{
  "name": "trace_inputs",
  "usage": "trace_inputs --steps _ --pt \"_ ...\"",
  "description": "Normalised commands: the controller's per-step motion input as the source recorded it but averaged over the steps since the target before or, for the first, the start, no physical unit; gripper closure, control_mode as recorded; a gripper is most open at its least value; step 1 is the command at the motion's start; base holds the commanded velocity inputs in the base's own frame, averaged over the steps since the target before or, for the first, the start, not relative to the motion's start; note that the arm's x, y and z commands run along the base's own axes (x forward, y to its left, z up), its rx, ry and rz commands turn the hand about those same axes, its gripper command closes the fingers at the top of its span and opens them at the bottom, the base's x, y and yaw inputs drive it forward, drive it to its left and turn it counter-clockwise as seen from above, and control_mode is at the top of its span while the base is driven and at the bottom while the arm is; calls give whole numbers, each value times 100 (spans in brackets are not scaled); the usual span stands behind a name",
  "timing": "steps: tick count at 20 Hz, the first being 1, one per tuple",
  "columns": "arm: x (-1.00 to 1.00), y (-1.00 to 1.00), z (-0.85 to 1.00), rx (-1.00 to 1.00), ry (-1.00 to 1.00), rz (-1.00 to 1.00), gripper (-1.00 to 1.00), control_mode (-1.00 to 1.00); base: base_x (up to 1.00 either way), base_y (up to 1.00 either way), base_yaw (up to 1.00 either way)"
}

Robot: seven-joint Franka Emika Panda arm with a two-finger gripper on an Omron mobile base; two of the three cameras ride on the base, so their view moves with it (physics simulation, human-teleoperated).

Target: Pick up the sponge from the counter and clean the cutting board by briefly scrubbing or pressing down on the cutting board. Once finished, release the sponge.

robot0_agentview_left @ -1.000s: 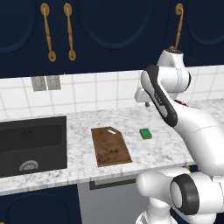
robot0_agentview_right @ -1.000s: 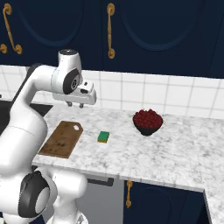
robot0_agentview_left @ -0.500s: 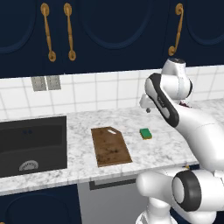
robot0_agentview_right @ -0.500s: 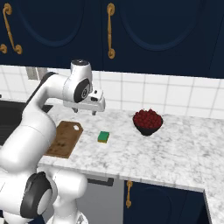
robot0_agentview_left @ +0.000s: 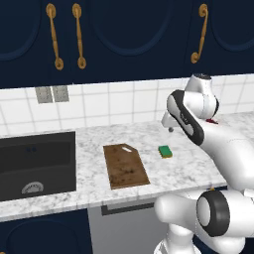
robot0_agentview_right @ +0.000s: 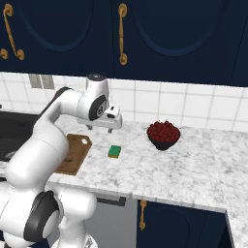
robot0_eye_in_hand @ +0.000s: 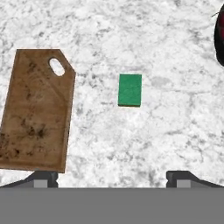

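Arm: we have swung our end effector [robot0_agentview_right: 101, 128] over from above the cutting board [robot0_eye_in_hand: 36, 110] toward the sponge; it hangs high, holding nothing.
End effector: fingers [robot0_eye_in_hand: 40, 178] wide apart.
Sponge [robot0_eye_in_hand: 130, 89]: untouched on the desk [robot0_eye_in_hand: 144, 140], at 3 o'clock from the board, just apart.
Meaning: we are lined up; the descent and grasp remain.
Bowl of red fruit [robot0_agentview_right: 163, 134]: farther off, well apart.

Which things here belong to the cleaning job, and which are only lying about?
For the job:
- sponge, lying apart from the board
- cutting board, stained
- counter
- claw, open, above the counter

Only lying about:
- bowl of red fruit
- sink
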Motion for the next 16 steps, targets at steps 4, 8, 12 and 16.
trace_inputs --steps 4,8,12,16 --pt "1 -2 -77 -7 0 1 -100 -100 0 0 0" --pt "16 0 -76 -6 0 0 -100 -100 0 0 0" --pt "32 0 -61 -1 0 0 -100 -100 0 0 0" --pt "37 0 -49 0 0 0 -100 -100 0 0 0"
